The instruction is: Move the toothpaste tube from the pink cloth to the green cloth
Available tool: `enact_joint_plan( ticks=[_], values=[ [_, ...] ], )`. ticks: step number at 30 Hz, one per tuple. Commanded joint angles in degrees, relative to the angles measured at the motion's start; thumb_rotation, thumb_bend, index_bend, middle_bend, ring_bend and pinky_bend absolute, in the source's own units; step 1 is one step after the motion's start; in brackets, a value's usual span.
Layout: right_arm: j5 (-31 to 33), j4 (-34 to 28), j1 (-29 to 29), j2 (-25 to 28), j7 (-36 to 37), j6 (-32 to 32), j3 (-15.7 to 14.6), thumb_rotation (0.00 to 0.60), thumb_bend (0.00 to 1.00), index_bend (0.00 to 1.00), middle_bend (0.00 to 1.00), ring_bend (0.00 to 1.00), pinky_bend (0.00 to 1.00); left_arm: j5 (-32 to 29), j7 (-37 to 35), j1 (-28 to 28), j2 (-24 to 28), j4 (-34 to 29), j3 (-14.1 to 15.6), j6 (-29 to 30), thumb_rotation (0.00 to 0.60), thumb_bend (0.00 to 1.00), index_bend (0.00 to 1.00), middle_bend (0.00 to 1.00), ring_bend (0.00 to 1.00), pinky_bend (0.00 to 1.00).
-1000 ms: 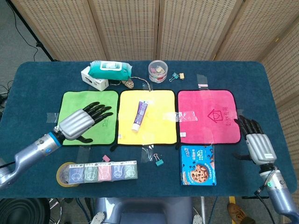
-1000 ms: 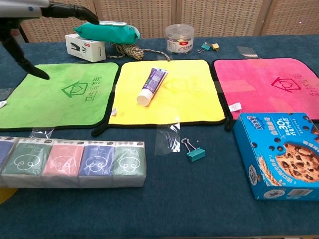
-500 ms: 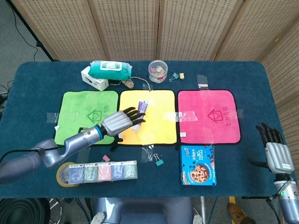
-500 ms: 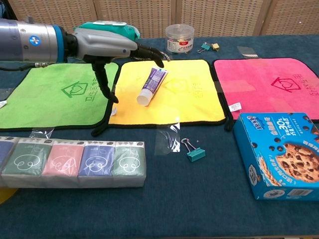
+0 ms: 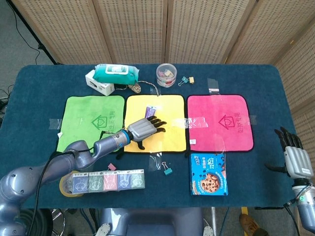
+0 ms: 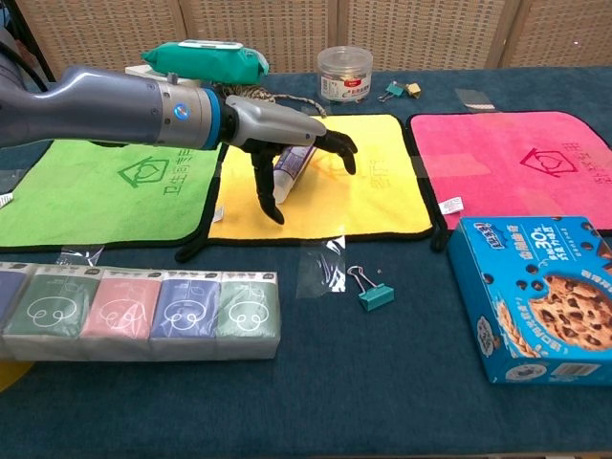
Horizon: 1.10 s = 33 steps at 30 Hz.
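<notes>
The purple and white toothpaste tube (image 5: 149, 111) (image 6: 288, 170) lies on the yellow cloth (image 5: 173, 132) (image 6: 382, 191), between the green cloth (image 5: 88, 120) (image 6: 115, 182) and the pink cloth (image 5: 220, 120) (image 6: 516, 163). My left hand (image 5: 143, 129) (image 6: 277, 129) hovers over the tube with fingers spread, the thumb reaching down on the tube's left side; most of the tube is hidden under it. Whether it touches the tube is unclear. My right hand (image 5: 294, 160) hangs open over the table's right edge, holding nothing.
A blue cookie box (image 5: 209, 181) (image 6: 535, 296) sits in front of the pink cloth. A row of tissue packs (image 5: 108, 181) (image 6: 134, 311) and a tape roll (image 5: 66, 183) lie front left. A binder clip (image 6: 373, 292) lies below the yellow cloth. Wipes pack (image 5: 115, 73) and jar (image 5: 167, 74) stand at the back.
My left hand swept right from the green cloth to above the tube on the yellow cloth. My right hand drew back from the pink cloth's edge to the table's right side.
</notes>
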Motion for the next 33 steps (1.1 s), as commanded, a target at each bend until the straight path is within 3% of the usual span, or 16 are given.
enact_joint_plan(
  ticks=[1,10,18,33],
  values=[
    [-0.36,0.28,-0.18,0.18,0.91,-0.39,0.31,0.600,0.00,0.00,0.00,0.00,0.00,0.37,-3.94,-1.81,-2.35,3.04,2.32,0.66,0.575,0.00,0.18,0.00,0.00,0.00],
    [-1.23,0.36,-0.49,0.46,2.61,-1.03,0.83,0.600,0.00,0.00,0.00,0.00,0.00,-1.04,-10.76,-2.08,-2.00,3.89,5.29,2.08,0.575,0.00,0.20,0.02,0.00,0.00],
    [-1.90,-0.18,-0.75,0.60,2.41,-0.98,1.08,0.600,0.00,0.00,0.00,0.00,0.00,-2.74,-9.17,-1.77,-1.17,3.15,6.48,1.31,0.577,0.00,0.27,0.09,0.00,0.00],
    [-2.39,-0.59,-0.86,0.71,2.63,-1.67,1.51,0.600,0.00,0.00,0.00,0.00,0.00,-5.44,-7.15,0.44,4.23,-3.33,8.04,1.81,0.576,0.00,0.27,0.09,0.00,0.00]
  ],
)
